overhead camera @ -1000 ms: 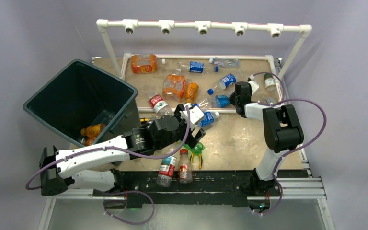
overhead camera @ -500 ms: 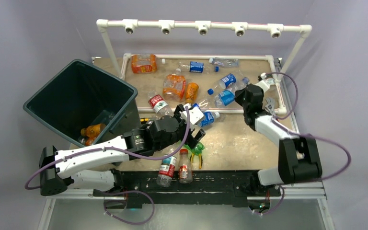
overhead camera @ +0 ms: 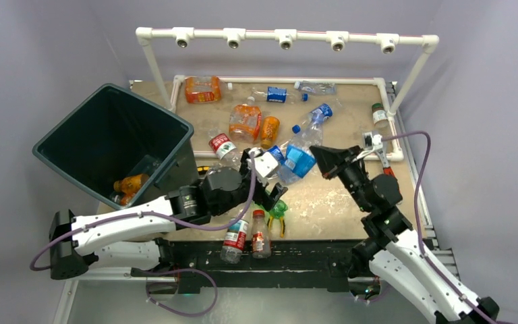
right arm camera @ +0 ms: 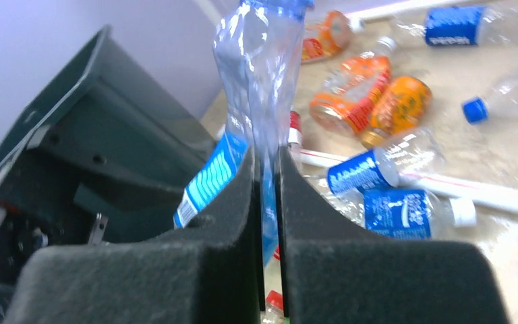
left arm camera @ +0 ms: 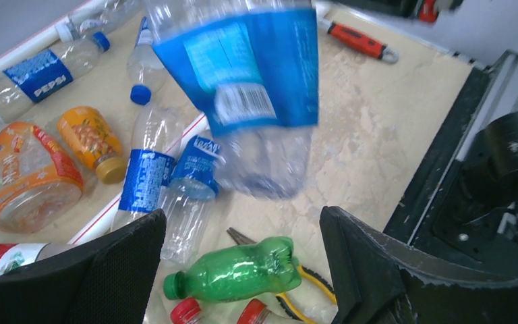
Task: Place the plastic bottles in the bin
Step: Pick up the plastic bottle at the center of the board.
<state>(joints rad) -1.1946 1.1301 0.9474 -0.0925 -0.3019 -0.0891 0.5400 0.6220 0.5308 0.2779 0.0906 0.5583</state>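
My right gripper [overhead camera: 318,157] is shut on a clear plastic bottle with a blue label [overhead camera: 298,154] and holds it in the air above the table's middle. In the right wrist view the bottle [right arm camera: 260,61] is squashed flat between the pads [right arm camera: 233,202]. The dark bin [overhead camera: 145,105] stands at the left, with an orange bottle [overhead camera: 131,183] inside. My left gripper [overhead camera: 274,191] is open and empty above a green bottle [left arm camera: 243,270]. The held bottle [left arm camera: 249,67] hangs just ahead of it.
Several bottles lie inside the white pipe frame [overhead camera: 283,34] at the back. Two red-capped bottles [overhead camera: 236,236] stand at the front edge beside yellow pliers [left arm camera: 303,297]. A red wrench [left arm camera: 361,42] lies at the right. More blue-labelled bottles [left arm camera: 141,179] lie on the table.
My right arm has swung from the back right toward the middle, lifting the blue-labelled bottle with it. My left arm has shifted slightly left, its gripper still open.
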